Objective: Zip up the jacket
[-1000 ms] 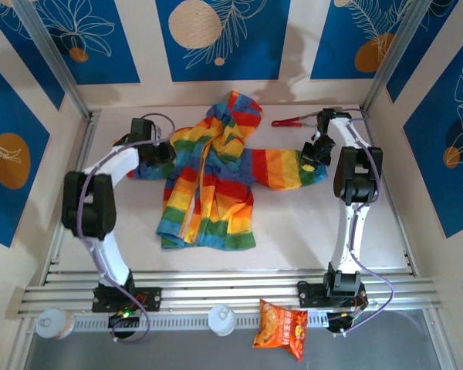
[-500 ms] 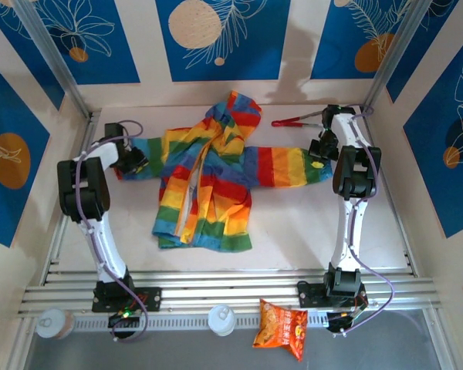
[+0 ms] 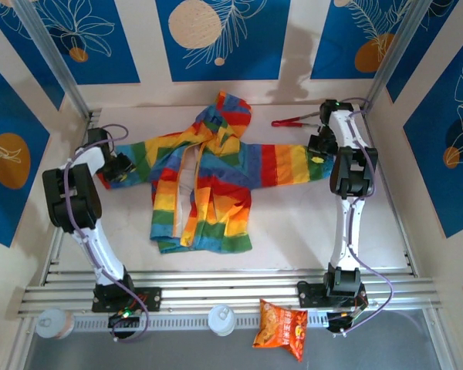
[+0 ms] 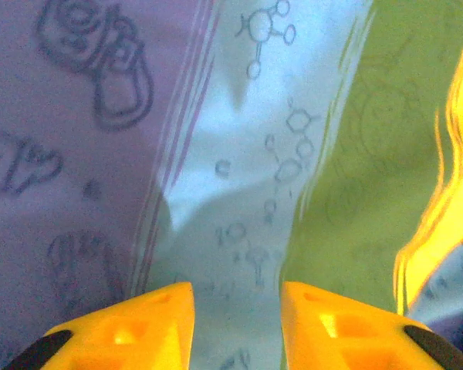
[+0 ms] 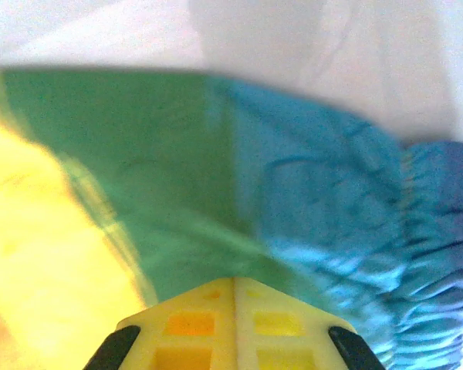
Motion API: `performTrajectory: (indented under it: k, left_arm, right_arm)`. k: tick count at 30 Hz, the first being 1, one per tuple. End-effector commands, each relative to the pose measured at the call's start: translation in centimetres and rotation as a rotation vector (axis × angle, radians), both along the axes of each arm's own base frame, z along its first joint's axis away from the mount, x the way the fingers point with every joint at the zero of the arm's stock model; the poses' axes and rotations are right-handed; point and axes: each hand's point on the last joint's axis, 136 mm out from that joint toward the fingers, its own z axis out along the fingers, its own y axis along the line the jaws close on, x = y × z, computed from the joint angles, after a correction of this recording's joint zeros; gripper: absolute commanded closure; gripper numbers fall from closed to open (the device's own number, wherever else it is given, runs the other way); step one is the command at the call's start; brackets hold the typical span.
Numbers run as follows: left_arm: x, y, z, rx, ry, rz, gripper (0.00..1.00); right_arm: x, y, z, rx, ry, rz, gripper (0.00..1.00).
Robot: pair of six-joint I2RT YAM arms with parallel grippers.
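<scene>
Tool with red handles (image 3: 293, 120) lies behind the jacket (image 3: 208, 185), right end effector (image 5: 235, 282) pinching its sleeve, left end effector (image 4: 238, 299) slightly parted.

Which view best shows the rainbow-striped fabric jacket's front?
Top external: the whole rainbow-striped hooded fabric jacket lies spread, front open. Left wrist shows purple, blue and green fabric close up; right wrist shows yellow, green and blue sleeve fabric.

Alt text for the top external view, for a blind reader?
A rainbow-striped hooded jacket lies unzipped on the white table, sleeves spread wide. The left gripper and right gripper each sit at a sleeve cuff. A red-handled tool lies at the back.
</scene>
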Motion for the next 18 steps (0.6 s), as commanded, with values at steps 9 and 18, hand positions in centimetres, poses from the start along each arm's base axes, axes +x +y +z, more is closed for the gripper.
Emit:
performTrajectory:
  k: [9,18]
  left_arm:
    - [-9.7,-8.3,6.4,0.013,-0.099,-0.251,0.55]
    - [-19.6,-13.8,1.0,0.031,0.051,-0.366,0.51]
  right_arm:
    - [-3.3,17.8,9.3,0.168,-0.201,0.312,0.90]
    - [-11.0,30.2,2.1,0.217,-0.043,0.523,0.90]
